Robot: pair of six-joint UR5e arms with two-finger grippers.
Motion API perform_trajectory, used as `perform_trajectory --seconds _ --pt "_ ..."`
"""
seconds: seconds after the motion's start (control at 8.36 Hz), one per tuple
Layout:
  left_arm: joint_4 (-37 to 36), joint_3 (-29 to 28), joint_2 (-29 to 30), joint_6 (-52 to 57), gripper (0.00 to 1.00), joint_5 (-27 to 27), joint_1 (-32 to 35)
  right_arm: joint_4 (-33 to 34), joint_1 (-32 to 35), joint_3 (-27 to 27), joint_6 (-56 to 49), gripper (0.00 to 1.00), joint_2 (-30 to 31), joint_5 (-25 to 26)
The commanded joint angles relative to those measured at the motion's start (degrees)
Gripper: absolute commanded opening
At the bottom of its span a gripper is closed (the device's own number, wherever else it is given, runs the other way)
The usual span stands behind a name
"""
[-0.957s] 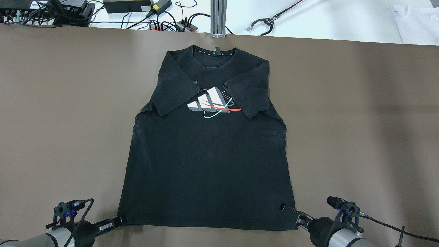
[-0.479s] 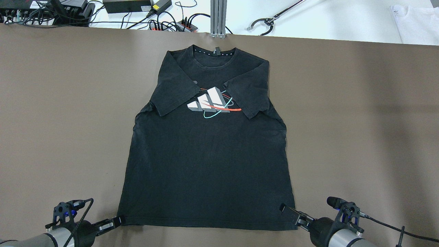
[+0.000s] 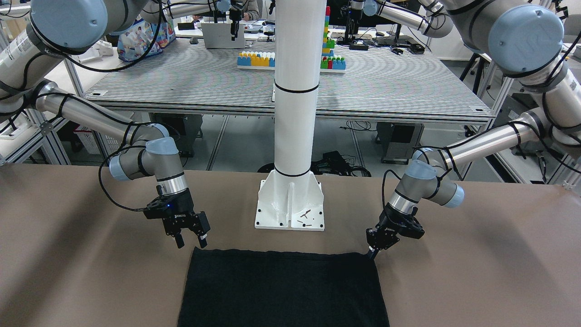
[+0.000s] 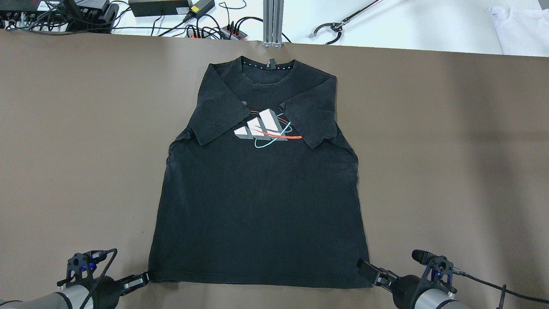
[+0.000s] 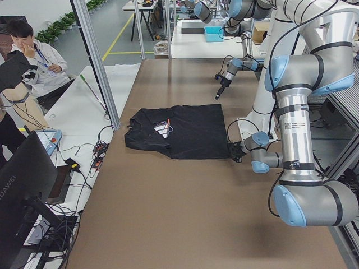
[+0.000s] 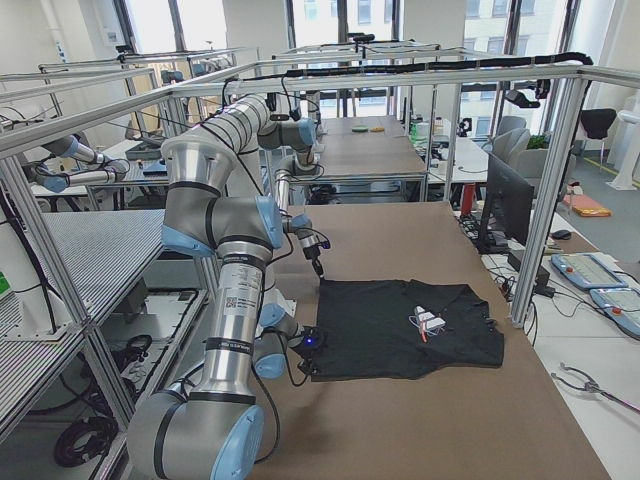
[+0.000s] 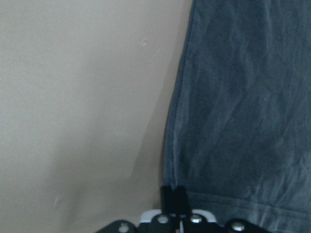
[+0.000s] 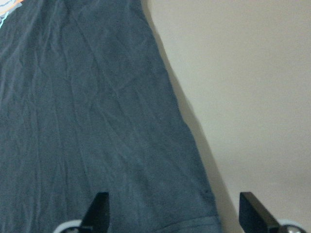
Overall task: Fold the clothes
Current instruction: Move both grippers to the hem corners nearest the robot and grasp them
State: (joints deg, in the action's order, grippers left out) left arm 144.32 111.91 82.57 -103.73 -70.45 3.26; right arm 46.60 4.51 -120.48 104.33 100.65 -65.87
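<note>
A black T-shirt (image 4: 261,201) with a white, red and teal chest print lies flat on the brown table, collar away from me and both sleeves folded in over the chest. Its straight hem (image 3: 281,252) faces me. My left gripper (image 4: 145,279) is shut, its tips pinched on the hem's left corner (image 7: 174,194); it shows in the front view (image 3: 373,252). My right gripper (image 4: 363,268) is open at the hem's right corner, with one finger over the cloth and one finger (image 8: 252,211) over bare table (image 3: 191,243).
The white pillar's base plate (image 3: 290,213) stands just behind the hem. Cables and power bricks (image 4: 171,13) and an aluminium post (image 4: 272,21) line the far edge. A white cloth (image 4: 521,25) lies at back right. A person (image 5: 33,61) sits past the far side.
My right gripper has drawn back towards me and slightly right, from over the hem to its corner. My left gripper has closed. The shirt has barely shifted.
</note>
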Motion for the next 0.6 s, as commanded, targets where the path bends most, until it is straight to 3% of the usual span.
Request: perform_trajectory --seconds 0.0,0.12,0.36,0.48 --pt "0.0 0.1 0.0 0.0 0.0 0.0 0.0 0.0 -1.0 3.0 0.3 0.92 0.4 0.3" --pt "0.0 0.0 0.0 0.0 0.0 0.0 0.0 0.0 -3.1 3.5 0.8 0.89 0.3 1.5" --pt "0.0 0.2 0.0 0.0 0.0 0.0 0.0 0.2 -5.4 4.0 0.8 0.68 0.0 3.7" --pt "0.0 0.2 0.1 0.0 0.0 0.0 0.0 0.3 -5.7 4.8 0.8 0.64 -0.5 4.3"
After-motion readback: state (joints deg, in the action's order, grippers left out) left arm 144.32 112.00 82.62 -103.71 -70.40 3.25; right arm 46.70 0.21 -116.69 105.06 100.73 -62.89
